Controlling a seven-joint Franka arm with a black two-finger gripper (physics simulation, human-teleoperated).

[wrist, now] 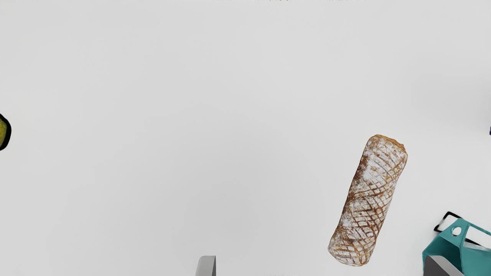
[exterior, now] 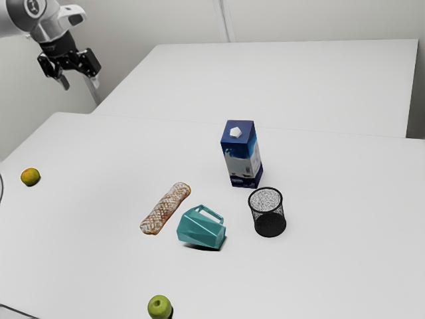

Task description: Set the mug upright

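The gripper [exterior: 78,81] hangs high at the exterior view's upper left, well away from the mug. In the wrist view the gripper [wrist: 320,266] stands open, its two fingertips wide apart with nothing held. The teal faceted mug [exterior: 201,229] lies on its side on the table, its handle on the upper side. In the wrist view part of the mug [wrist: 475,255] appears beside one fingertip, which covers some of it; the rest runs out of the picture.
A long bread loaf [exterior: 165,209] lies beside the mug. On the mug's other side stand a black mesh cup [exterior: 268,212] and a blue-white carton [exterior: 242,156]. A green apple [exterior: 159,307] and an orange-green fruit [exterior: 30,176] rest on the white table [exterior: 99,239].
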